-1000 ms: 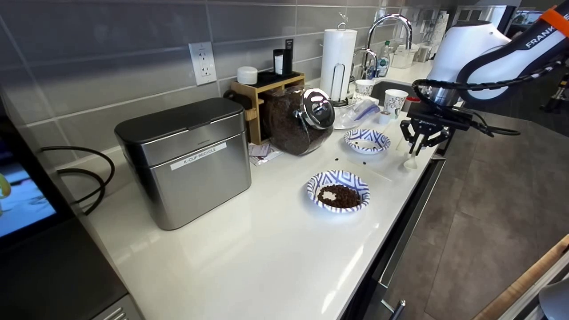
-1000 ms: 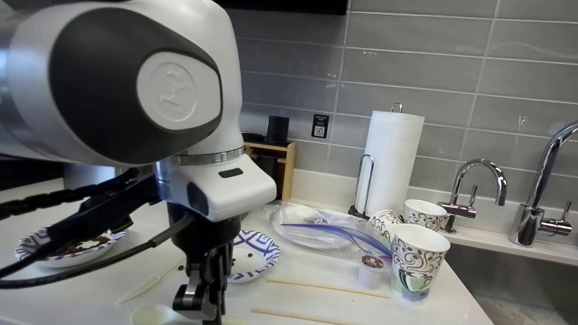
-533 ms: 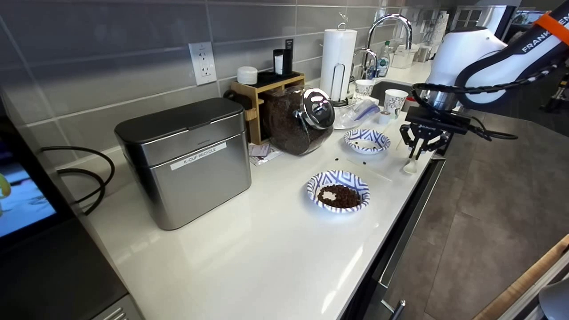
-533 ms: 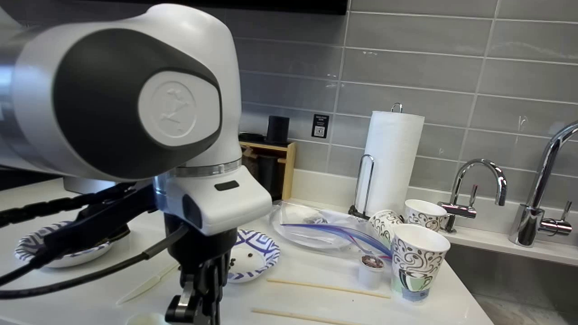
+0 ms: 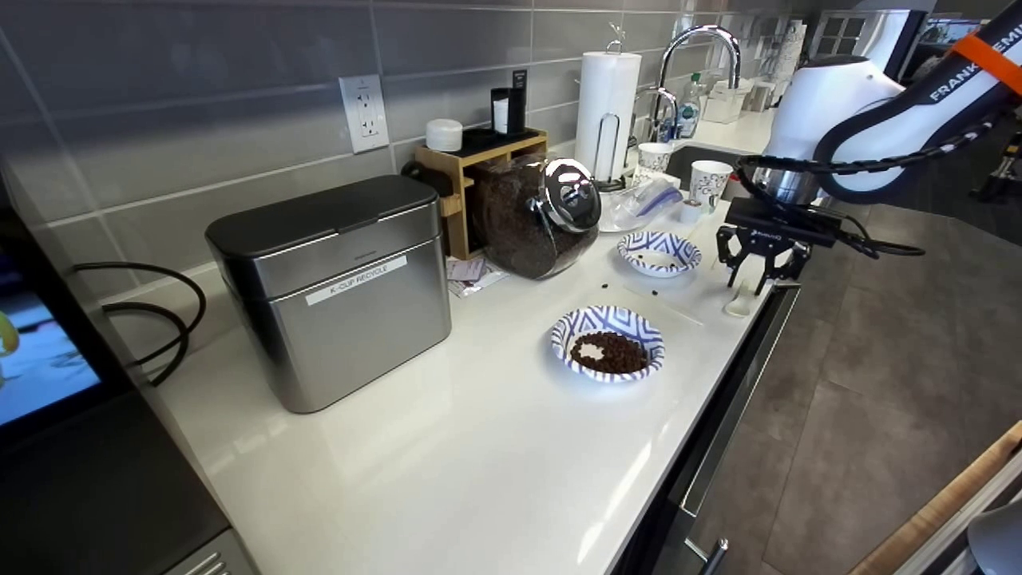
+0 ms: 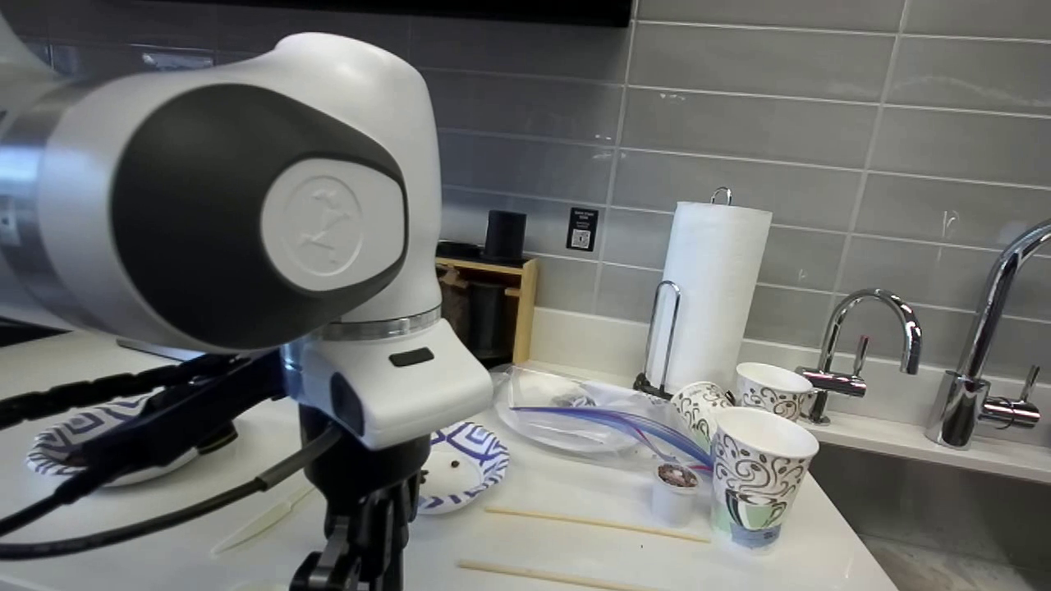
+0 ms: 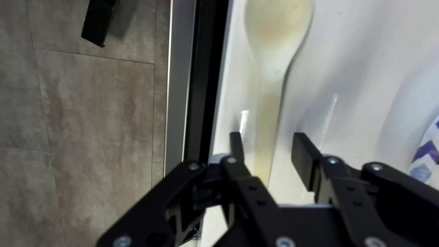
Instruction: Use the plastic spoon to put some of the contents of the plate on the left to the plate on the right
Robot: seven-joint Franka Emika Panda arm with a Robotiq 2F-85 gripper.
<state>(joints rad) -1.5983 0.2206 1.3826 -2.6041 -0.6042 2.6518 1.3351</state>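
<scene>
The pale plastic spoon [image 7: 276,29] lies on the counter along its front edge, as the wrist view shows. My gripper [image 7: 267,134] stands open around the spoon's handle, with a gap on each side. In an exterior view, the gripper [image 5: 745,287] is low over the counter, the spoon's bowl [image 5: 738,305] poking out below. The plate on the left [image 5: 631,319], blue-patterned and bowl-shaped, carries the contents [image 5: 619,355], dark brown bits around a bare white patch. Like it in pattern, the plate on the right [image 5: 671,244] has only a few dark bits.
A pale plastic knife [image 6: 264,525] and two wooden sticks [image 6: 595,524] lie on the counter. Paper cups [image 6: 759,484], a small pod [image 6: 675,497] and a clear bag [image 6: 566,419] stand nearer the sink. Loose bits [image 5: 655,293] dot the counter. Its front edge [image 7: 219,103] runs close beside the gripper.
The gripper and spoon have come down a little toward the counter's front edge. Its fingers, closed on the handle a second ago, have spread and let it go.
</scene>
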